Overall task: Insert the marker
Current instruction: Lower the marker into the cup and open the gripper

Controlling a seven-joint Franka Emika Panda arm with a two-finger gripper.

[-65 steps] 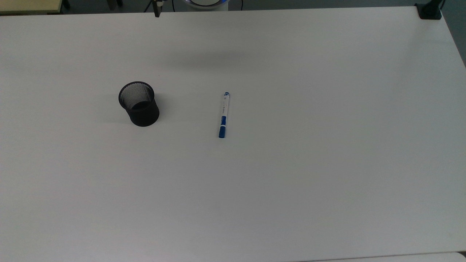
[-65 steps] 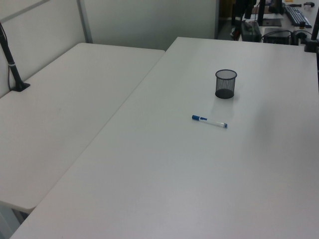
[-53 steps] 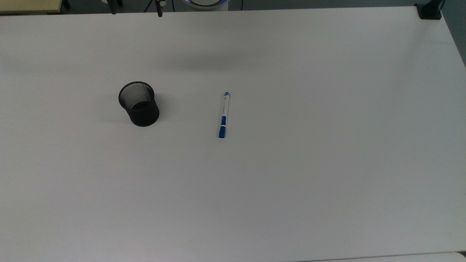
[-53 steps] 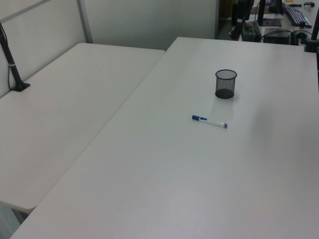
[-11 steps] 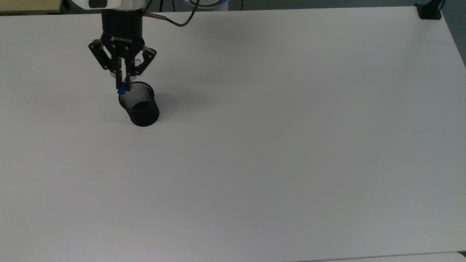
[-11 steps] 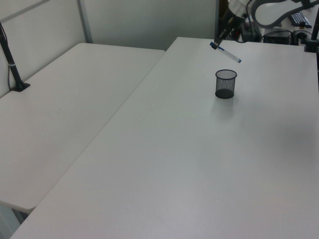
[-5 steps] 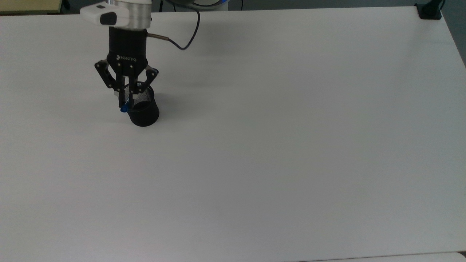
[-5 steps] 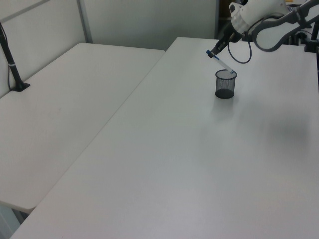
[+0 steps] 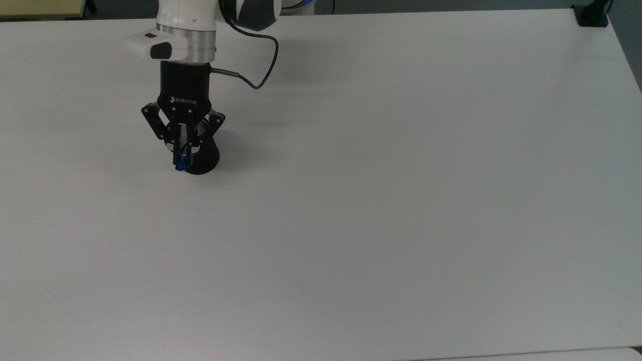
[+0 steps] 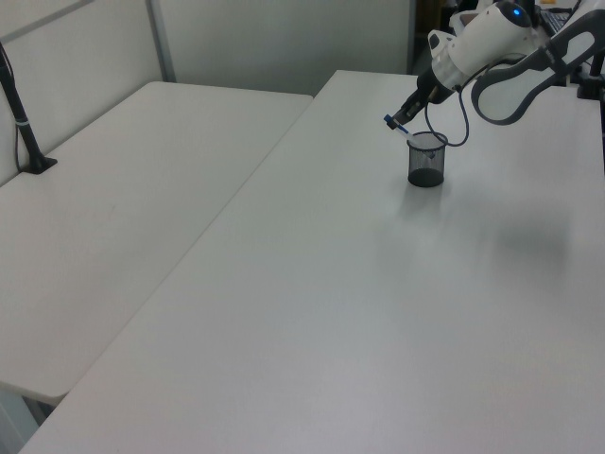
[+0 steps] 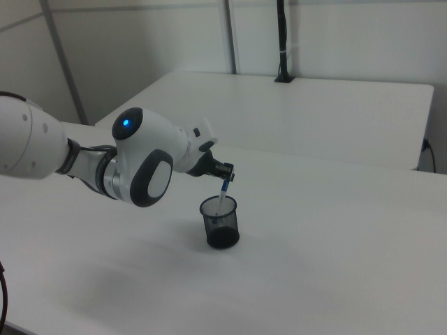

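1. Top view: the black two-finger gripper (image 9: 181,156) on the white arm (image 9: 186,30) hangs over the black mesh pen cup (image 9: 204,161), hiding most of its rim. Its fingers are clamped on the slim white-barrelled marker with the blue cap (image 9: 180,166); only the blue end peeps out below them, at about 7 o'clock from the cup's centre. A second ago that blue end sat at the cup's left rim. It has since come down, so the arm has carried the pen into the opening. The white table (image 9: 401,200) where the pen once lay is bare.

2. Left view: the marker (image 10: 397,127) slants, its blue cap up toward 10 o'clock and its lower end dipping just inside the cup (image 10: 426,160). A second ago the pen's lower end was only level with the rim. The gripper (image 10: 408,111) has come down and holds the pen near its upper end.

3. Right view: the marker (image 11: 223,197) stands steeper here, its lower part inside the cup (image 11: 221,222) near the 12 o'clock side of the rim, its upper end pinched in the gripper (image 11: 226,176).

4. Judgement: insertion looks begun but unfinished. The pen is partly in and still gripped. What remains is probably a little more lowering and a release. Since the pen is tilted, it should settle against the mesh wall.
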